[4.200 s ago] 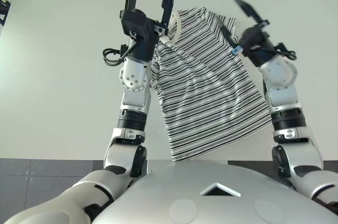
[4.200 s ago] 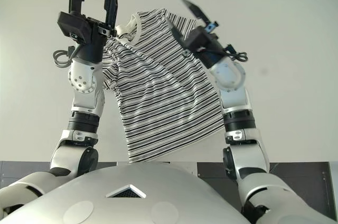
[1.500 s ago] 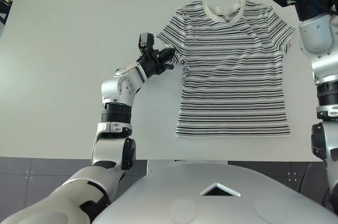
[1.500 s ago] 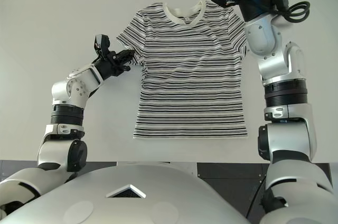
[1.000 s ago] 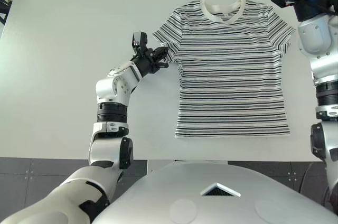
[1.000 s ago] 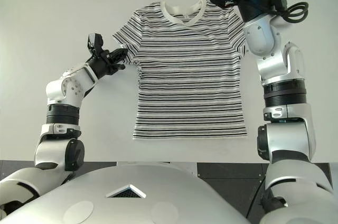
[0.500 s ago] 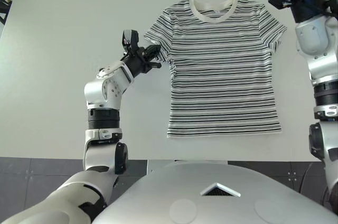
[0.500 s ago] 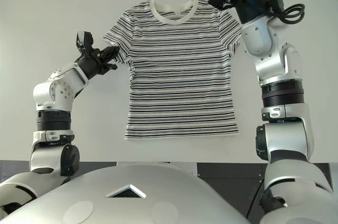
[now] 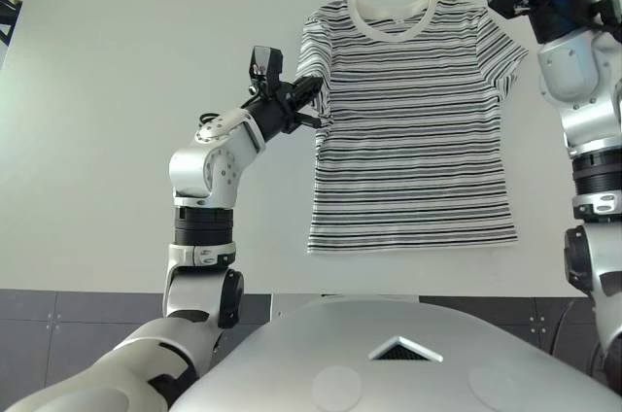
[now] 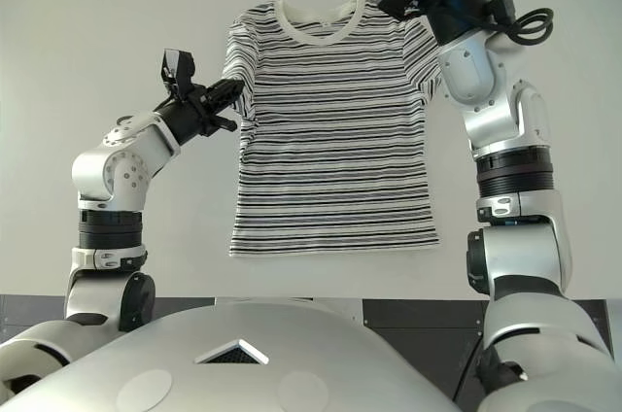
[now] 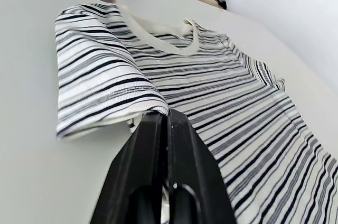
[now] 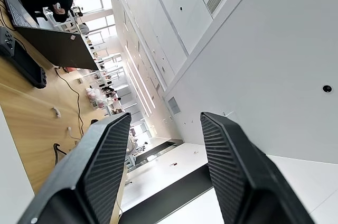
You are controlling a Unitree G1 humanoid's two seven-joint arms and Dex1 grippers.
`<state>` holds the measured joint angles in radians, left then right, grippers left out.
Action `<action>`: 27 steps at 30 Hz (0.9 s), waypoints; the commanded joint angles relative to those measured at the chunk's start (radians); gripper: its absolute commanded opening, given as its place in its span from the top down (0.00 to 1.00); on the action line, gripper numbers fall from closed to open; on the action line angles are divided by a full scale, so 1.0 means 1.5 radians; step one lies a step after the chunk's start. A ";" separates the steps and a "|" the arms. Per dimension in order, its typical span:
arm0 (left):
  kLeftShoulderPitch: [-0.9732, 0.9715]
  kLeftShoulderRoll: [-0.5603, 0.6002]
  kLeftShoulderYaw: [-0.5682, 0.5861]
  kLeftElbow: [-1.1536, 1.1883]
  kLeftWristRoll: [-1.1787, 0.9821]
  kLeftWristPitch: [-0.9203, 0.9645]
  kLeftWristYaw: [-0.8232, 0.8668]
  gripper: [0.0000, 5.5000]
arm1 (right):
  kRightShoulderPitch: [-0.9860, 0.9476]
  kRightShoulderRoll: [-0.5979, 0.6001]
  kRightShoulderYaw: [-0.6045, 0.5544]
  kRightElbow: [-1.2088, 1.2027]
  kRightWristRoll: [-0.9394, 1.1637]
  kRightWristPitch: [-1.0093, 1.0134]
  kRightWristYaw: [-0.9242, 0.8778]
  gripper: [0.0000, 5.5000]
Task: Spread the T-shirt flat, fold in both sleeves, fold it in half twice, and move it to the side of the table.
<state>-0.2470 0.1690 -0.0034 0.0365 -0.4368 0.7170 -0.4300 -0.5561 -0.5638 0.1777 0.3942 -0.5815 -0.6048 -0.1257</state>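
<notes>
While your left gripper (image 9: 309, 103) clamps the left sleeve (image 11: 100, 84) of the T-shirt (image 9: 418, 120), which lies flat on the bench (image 9: 126, 62) to its right, your right gripper (image 12: 166, 121) hangs open near the opposite sleeve.

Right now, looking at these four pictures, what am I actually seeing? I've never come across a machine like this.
This is a humanoid robot with two arms. Each arm ends in a two-fingered end effector. Two pictures come from cameras in its head, looking down over its arms. The other two come from a camera on each wrist. On the white table lies a striped T-shirt, spread flat. The left end effector is shut on one sleeve, which is lifted and curled in toward the shirt's body. The right end effector is open and holds nothing, and its arm is near the shirt's other shoulder.
</notes>
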 commanded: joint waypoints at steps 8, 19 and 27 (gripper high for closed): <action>-0.024 -0.045 -0.042 0.035 0.025 -0.013 0.006 0.98 | 0.014 0.005 0.002 0.001 0.005 0.004 0.011 0.56; -0.053 -0.084 -0.046 0.063 0.033 -0.029 0.014 0.98 | 0.016 0.008 0.004 0.017 0.004 0.002 0.011 0.56; -0.052 -0.078 -0.049 0.078 0.041 -0.025 0.006 0.77 | 0.015 0.006 0.002 0.019 0.004 0.000 0.011 0.56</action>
<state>-0.3128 0.0460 -0.0723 0.1514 -0.3870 0.6742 -0.4189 -0.5299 -0.5553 0.1784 0.4219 -0.5814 -0.6051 -0.1235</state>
